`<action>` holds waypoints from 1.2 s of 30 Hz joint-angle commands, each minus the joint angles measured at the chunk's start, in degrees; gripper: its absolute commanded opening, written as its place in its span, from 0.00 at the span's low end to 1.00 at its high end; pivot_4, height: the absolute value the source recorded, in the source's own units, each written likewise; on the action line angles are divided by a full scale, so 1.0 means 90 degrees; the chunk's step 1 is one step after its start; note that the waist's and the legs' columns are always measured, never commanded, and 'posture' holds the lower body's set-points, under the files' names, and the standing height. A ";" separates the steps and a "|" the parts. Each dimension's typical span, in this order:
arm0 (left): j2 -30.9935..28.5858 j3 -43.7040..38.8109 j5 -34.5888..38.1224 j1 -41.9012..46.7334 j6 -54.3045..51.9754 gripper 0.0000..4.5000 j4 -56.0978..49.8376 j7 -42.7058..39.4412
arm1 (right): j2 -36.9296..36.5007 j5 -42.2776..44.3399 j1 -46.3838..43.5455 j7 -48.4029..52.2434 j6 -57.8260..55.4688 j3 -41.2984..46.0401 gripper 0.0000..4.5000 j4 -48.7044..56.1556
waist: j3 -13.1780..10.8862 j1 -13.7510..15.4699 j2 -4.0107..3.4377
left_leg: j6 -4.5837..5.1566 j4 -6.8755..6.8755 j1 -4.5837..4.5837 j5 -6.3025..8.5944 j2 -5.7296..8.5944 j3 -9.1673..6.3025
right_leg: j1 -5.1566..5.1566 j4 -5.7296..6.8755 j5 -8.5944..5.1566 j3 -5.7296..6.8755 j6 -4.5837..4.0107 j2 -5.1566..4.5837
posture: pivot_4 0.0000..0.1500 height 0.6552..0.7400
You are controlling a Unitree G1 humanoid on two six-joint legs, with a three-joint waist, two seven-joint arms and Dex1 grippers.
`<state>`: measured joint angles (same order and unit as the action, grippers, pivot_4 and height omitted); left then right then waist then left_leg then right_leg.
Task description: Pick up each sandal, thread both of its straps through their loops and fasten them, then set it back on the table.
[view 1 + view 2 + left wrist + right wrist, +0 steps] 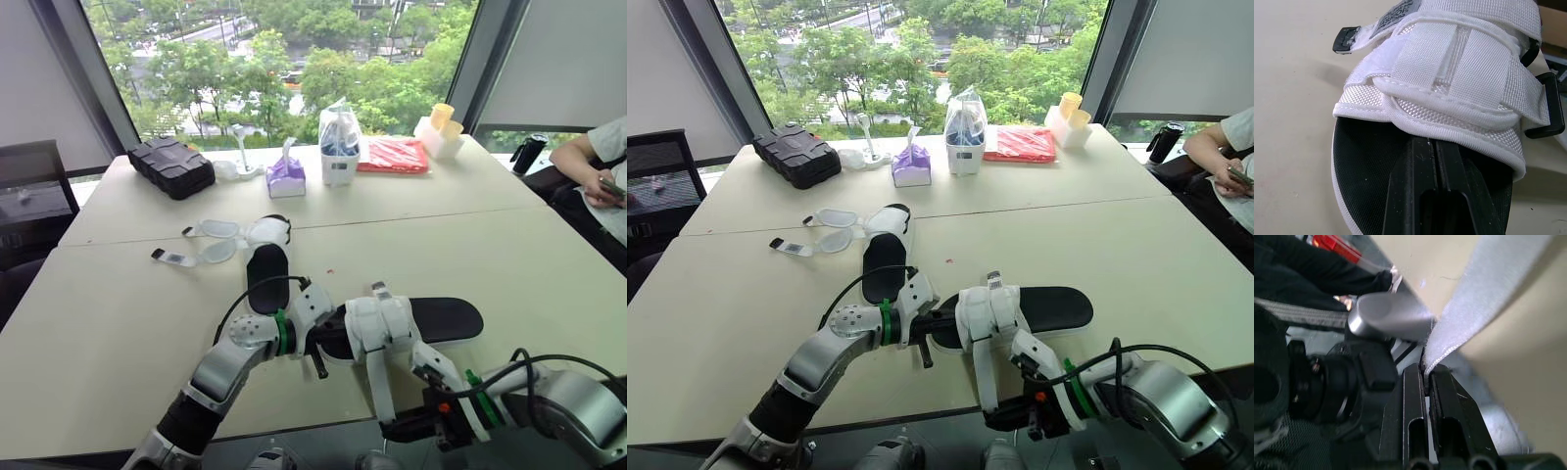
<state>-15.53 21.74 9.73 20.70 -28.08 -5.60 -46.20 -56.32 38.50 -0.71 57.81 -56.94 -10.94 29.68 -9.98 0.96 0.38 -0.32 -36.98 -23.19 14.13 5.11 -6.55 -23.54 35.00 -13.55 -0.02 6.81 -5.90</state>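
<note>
The near sandal (441, 318) lies across the table's near edge, between both arms, toe to the left. The right gripper (1426, 372) is clamped on the free end of its long white strap (377, 377), drawn out towards the near edge. The left gripper (1432, 147) has its fingers pressed together, tucked under the white upper. One band appears passed through its black loop (1547, 107); the held strap is judged unfastened. The second sandal (266, 269), farther left, lies with straps spread open, work outstanding. The pale table (509, 245) carries a black case (171, 166) and red packet (394, 155) by the window (294, 59); a person (598, 166) sits far right.
</note>
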 commanded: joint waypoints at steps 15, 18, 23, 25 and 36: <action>-0.0193 0.0368 -0.0068 -0.0260 -0.0255 0.00 0.0041 -0.0166 | -0.0493 0.1512 -0.0068 0.0287 -0.0290 0.1726 0.01 0.0937 | -0.0001 0.0004 0.0000 | 0.0001 -0.0005 -0.0001 0.0001 0.0000 0.0001 | 0.0002 -0.0001 -0.0002 0.0001 -0.0003 -0.0003 | 1.00 1.00; -0.0204 0.0386 -0.0071 -0.0248 -0.0259 0.00 0.0051 -0.0201 | -0.0513 0.1978 -0.0621 0.0301 -0.0477 0.1934 0.01 0.0880 | -0.0001 0.0006 0.0000 | 0.0001 -0.0004 -0.0002 0.0001 0.0000 0.0000 | 0.0002 -0.0001 -0.0002 0.0001 -0.0004 -0.0003 | 1.00 1.00; -0.0208 0.0402 -0.0077 -0.0186 -0.0243 0.00 0.0112 -0.0253 | -0.0226 0.1696 -0.2497 0.0298 -0.0515 0.1291 0.01 -0.0063 | -0.0004 -0.0011 0.0003 | 0.0001 -0.0006 -0.0004 0.0001 0.0001 0.0003 | -0.0001 -0.0001 -0.0002 0.0001 -0.0010 -0.0006 | 1.00 1.00; -0.0215 0.0409 -0.0087 -0.0153 -0.0225 0.00 0.0137 -0.0262 | -0.0076 0.1374 -0.2976 0.0382 -0.0406 0.0892 0.01 -0.0491 | -0.0004 0.0002 0.0002 | 0.0001 -0.0006 -0.0007 0.0001 0.0000 0.0002 | -0.0005 -0.0002 -0.0002 0.0003 -0.0011 -0.0005 | 1.00 1.00; -0.0241 0.0382 -0.0098 -0.0055 -0.0226 0.00 0.0195 -0.0261 | 0.0564 -0.0141 -0.3925 0.0758 0.0466 -0.0266 0.01 -0.2083 | -0.0002 0.0089 -0.0001 | 0.0003 -0.0007 -0.0019 0.0001 0.0005 0.0004 | -0.0024 0.0004 0.0006 0.0003 -0.0014 0.0000 | 1.00 1.00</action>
<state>-16.78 23.38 9.92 21.61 -28.24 -6.05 -48.36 -51.54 39.61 -34.32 64.61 -54.71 -13.73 12.01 -10.00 1.76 0.37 -0.29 -37.04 -23.35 14.14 5.16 -6.52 -23.75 35.03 -13.49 0.00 6.68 -5.89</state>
